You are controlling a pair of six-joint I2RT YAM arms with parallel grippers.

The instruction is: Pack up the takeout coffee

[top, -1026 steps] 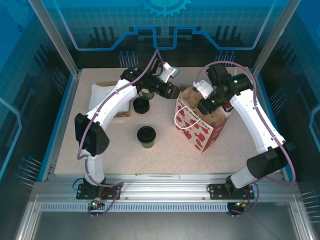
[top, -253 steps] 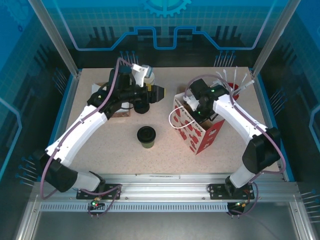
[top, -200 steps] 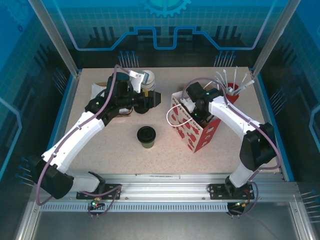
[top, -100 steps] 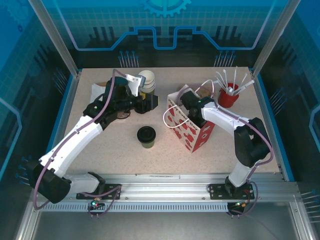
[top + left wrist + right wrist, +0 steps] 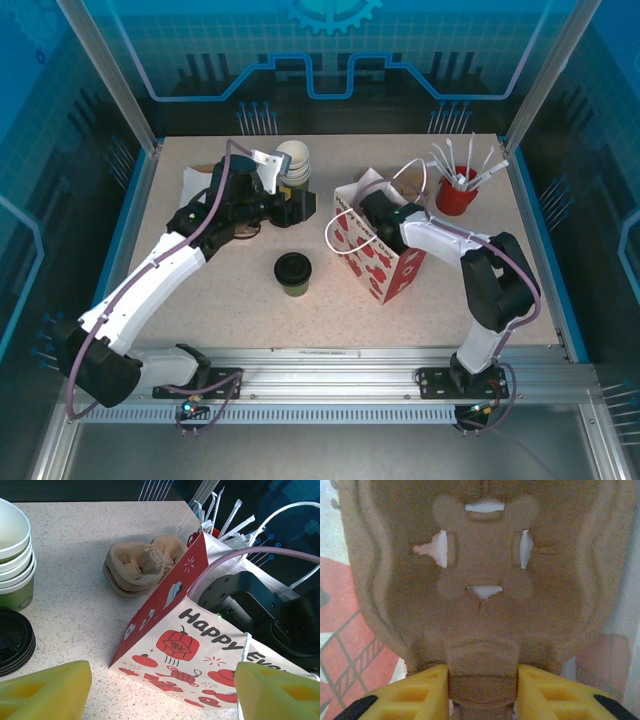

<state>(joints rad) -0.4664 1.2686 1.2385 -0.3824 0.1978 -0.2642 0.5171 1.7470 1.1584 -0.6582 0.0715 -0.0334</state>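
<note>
Right gripper [image 5: 482, 692], inside the bag [image 5: 388, 270], is clamped on a carrier [image 5: 480, 580]. Left gripper [image 5: 162, 692] hangs apart, empty. Coffee [image 5: 292, 272] stands on the desk [image 5: 220, 300].

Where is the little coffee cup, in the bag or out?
Out. The coffee cup stands upright on the table, apart from the gift bag.

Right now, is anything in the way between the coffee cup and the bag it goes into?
Nothing lies on the table between the takeout coffee and the gift bag. But the right gripper is down inside the bag's mouth, with a cardboard cup carrier between its jaws.
</note>
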